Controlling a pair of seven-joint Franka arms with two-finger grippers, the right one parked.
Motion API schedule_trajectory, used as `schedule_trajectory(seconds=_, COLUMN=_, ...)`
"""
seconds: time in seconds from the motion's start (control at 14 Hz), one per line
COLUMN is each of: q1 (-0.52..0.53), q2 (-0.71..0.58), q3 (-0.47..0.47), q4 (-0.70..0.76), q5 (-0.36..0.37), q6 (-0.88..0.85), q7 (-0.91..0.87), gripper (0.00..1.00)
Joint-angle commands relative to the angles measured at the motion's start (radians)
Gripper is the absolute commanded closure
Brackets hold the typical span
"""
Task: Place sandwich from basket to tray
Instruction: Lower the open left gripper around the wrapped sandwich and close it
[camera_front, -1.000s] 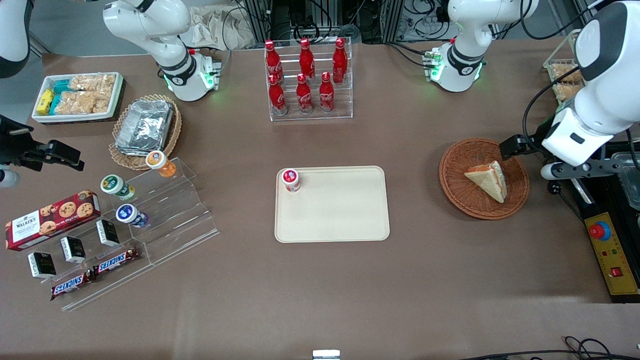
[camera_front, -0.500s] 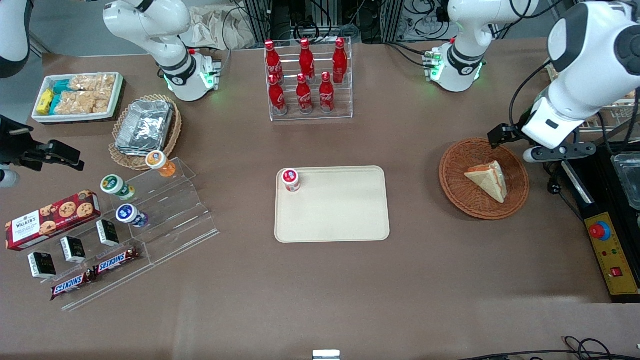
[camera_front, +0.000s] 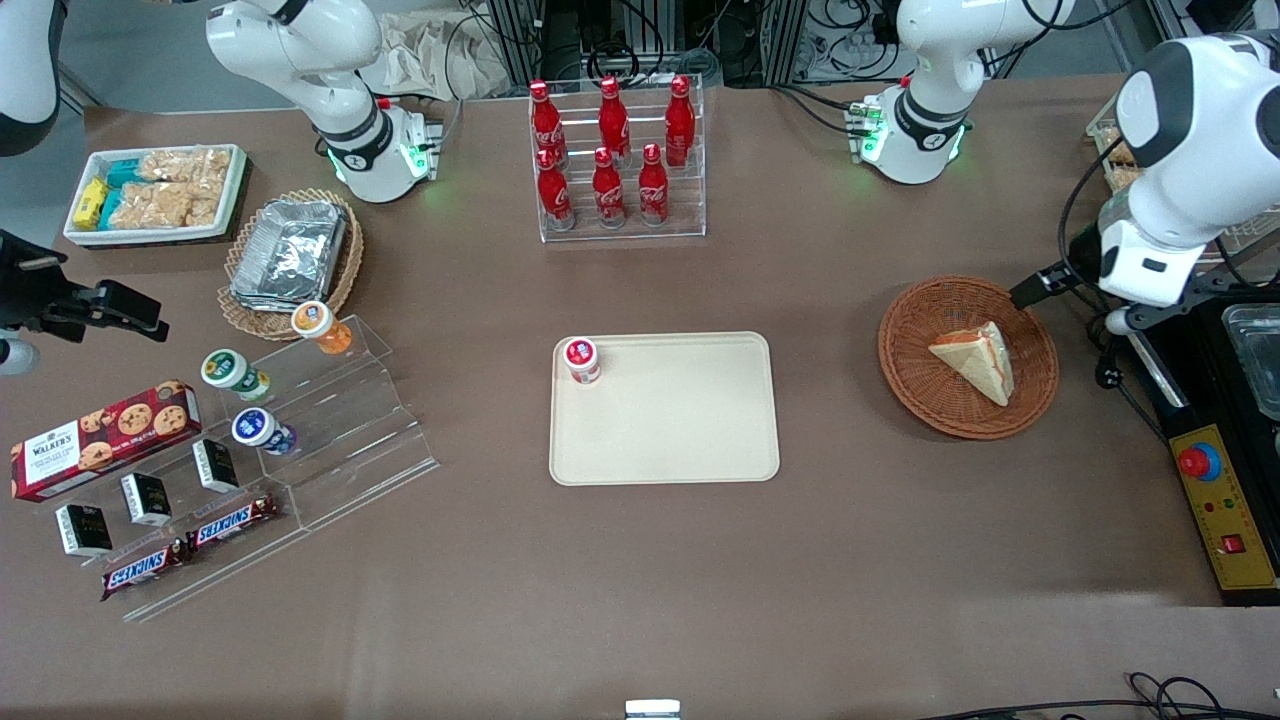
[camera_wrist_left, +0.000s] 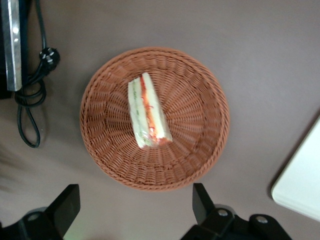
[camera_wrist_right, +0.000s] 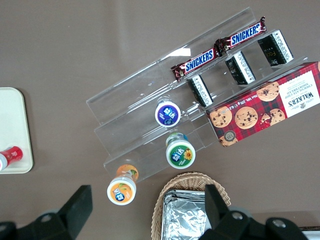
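My hand (camera_wrist_left: 135, 212) hovers above the surface just outside the rim of the round reddish-brown wicker basket (camera_front: 925, 400), at the working arm's end of the surface, its two dark fingers (camera_wrist_left: 202, 202) spread wide apart and gripping nothing. Compared with half a second ago, my arm has swung away from the basket's rim farthest from the front camera, so the hand now sits lower and more to the basket's outer edge. The sandwich (camera_front: 975, 360), a pale triangular wedge with an orange-red and green filling edge, lies unmoved in the middle of the basket (camera_wrist_left: 200, 120); from my wrist, the sandwich (camera_wrist_left: 147, 112) shows its filling edge upward. The beige tray (camera_front: 690, 440) rests well apart near the middle of the surface, still carrying only a small red-lidded jar (camera_front: 581, 359) in one corner.
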Motion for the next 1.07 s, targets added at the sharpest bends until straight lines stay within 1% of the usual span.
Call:
schedule_trajectory(seconds=0.0, q1=0.055, q2=-0.011, q3=-0.007, q4=-0.097, q5=-0.033, q6=0.106, q7=-0.039, gripper=0.00)
schedule_trajectory(seconds=0.21, q1=0.098, q2=0.032, q3=-0.007, q4=-0.182, q5=-0.094, q6=0.240, q7=-0.042, gripper=0.00)
schedule_trajectory(seconds=0.36, q1=0.101, q2=0.095, q3=-0.007, q4=-0.197, q5=-0.145, q6=0.296, q7=-0.048, gripper=0.00)
schedule_trajectory(seconds=0.5, q1=0.099, q2=0.142, q3=-0.007, q4=-0.204, q5=-0.189, q6=0.360, q7=-0.118, gripper=0.00)
schedule_trajectory(seconds=0.71, q1=0.092, q2=0.222, q3=-0.010, q4=-0.201, q5=-0.191, q6=0.440, q7=-0.223, gripper=0.00)
schedule_trajectory(seconds=1.0, q1=0.087, q2=0.351, q3=-0.015, q4=-0.196, q5=-0.192, q6=0.523, q7=-0.243, gripper=0.00)
